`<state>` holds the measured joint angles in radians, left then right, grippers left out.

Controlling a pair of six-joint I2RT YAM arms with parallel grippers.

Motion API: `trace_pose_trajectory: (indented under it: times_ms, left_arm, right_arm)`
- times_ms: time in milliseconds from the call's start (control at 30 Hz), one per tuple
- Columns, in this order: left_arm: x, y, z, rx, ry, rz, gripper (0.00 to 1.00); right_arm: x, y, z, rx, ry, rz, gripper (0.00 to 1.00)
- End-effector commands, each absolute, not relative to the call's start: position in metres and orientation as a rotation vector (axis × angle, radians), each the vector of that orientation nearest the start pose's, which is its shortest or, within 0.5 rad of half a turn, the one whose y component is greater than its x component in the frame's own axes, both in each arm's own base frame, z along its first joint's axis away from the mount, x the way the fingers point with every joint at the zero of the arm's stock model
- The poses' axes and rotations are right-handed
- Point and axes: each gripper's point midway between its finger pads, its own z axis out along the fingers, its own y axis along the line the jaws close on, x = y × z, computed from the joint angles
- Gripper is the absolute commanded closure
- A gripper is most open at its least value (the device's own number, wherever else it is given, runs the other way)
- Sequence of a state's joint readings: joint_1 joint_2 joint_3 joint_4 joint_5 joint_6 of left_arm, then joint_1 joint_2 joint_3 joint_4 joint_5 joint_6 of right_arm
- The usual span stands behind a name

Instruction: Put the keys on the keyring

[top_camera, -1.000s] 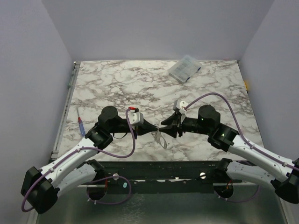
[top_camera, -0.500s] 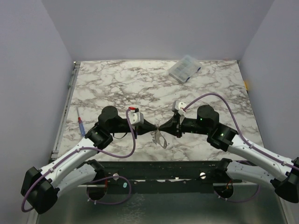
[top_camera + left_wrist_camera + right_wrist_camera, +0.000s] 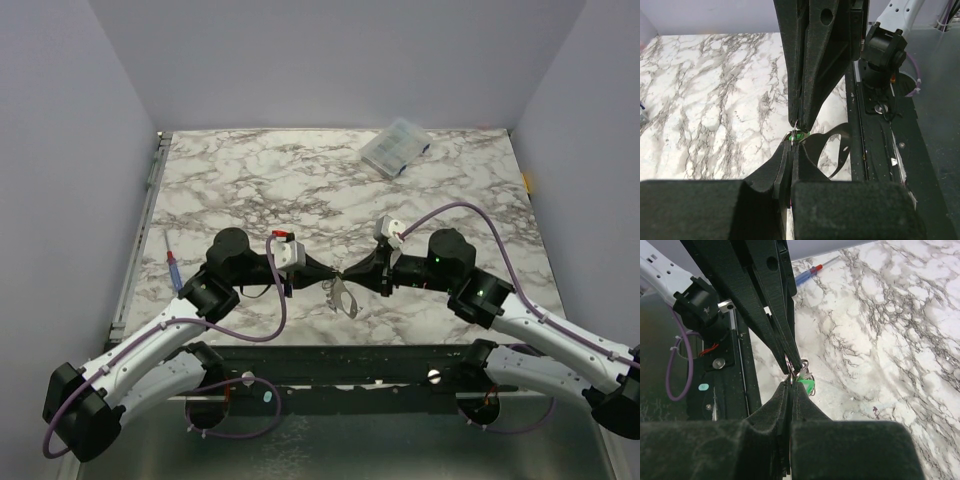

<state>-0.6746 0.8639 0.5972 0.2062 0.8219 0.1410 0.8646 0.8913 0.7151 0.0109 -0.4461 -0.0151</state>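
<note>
Marble-patterned table (image 3: 250,170). Clear compartment box (image 3: 396,147) lies at 1 o'clock, near the far edge. Red-and-blue pen-like tool (image 3: 174,270) lies at 9 o'clock, along the left edge.

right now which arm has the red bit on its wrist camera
The left arm: a red part tops its wrist block, while the block on the right arm is plain white.

A clear plastic compartment box (image 3: 395,148) sits on the marble table (image 3: 250,180) well beyond the right end effector (image 3: 347,275) — toward the far edge, somewhat rightward. A blue-and-red pen-like tool (image 3: 173,270) lies well left of the left end effector (image 3: 333,278), near the table's edge.
</note>
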Motion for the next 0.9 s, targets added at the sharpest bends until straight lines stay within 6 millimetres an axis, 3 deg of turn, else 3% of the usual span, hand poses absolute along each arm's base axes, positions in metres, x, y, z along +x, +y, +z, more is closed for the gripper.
trace_pose_trajectory:
  times_ms: [0,167,300,367,633,867]
  left_arm:
    - [0.154,-0.282,0.275,1.226,1.14,-1.036,1.0]
    - [0.153,-0.282,0.277,1.227,1.136,-1.041,1.0]
    - [0.152,-0.282,0.279,1.222,1.131,-1.046,1.0]
    - [0.151,-0.281,0.279,1.225,1.123,-1.048,1.0]
    - [0.142,-0.28,0.281,1.254,1.086,-1.074,1.0]
    - [0.14,-0.281,0.279,1.262,1.088,-1.088,1.0]
  right_arm:
    - [0.157,0.299,0.257,-1.052,1.465,0.996,0.99]
    - [0.157,0.301,0.257,-1.059,1.461,1.005,0.97]
    - [0.158,0.3,0.258,-1.051,1.464,0.996,0.67]
    - [0.159,0.297,0.262,-1.035,1.451,0.985,0.58]
    - [0.158,0.292,0.275,-1.017,1.333,0.963,0.55]
    - [0.15,0.301,0.286,-1.1,1.24,0.99,0.52]
